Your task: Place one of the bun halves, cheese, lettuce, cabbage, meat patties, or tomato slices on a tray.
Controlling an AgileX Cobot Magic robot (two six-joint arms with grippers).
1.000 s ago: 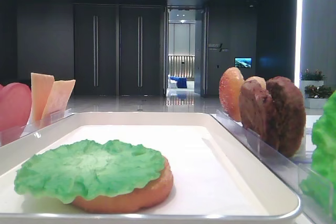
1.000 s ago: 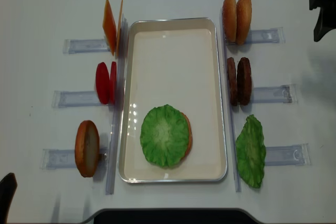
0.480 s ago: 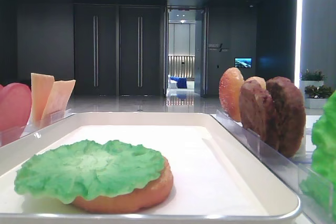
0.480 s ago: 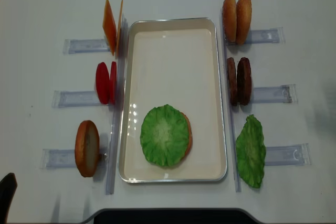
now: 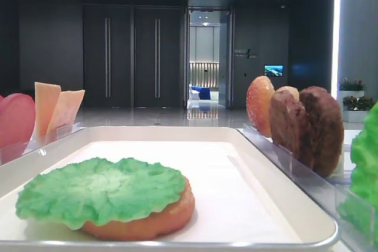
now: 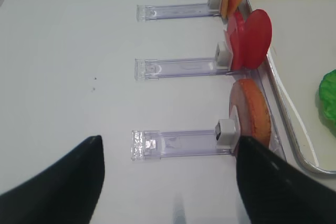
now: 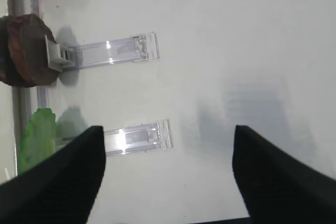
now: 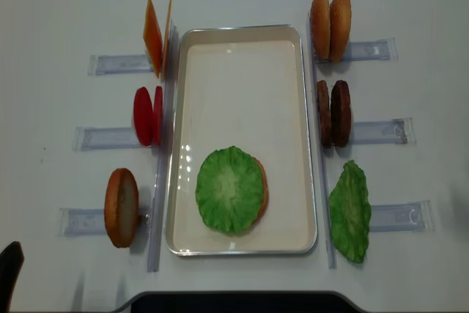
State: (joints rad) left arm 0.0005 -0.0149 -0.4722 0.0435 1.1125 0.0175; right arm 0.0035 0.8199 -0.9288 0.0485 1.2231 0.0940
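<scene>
Lettuce (image 8: 229, 189) lies on a bun half (image 8: 261, 190) at the tray's (image 8: 242, 32) six o'clock; both the right gripper (image 7: 165, 174) and the left gripper (image 6: 168, 182) are released, holding nothing.

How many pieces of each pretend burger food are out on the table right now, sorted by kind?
Bun halves: 4, one of them under the lettuce in the tray
Cheese: 2
Tomato slices: 2
Meat patties: 2
Lettuce: 2
Total: 12
</scene>
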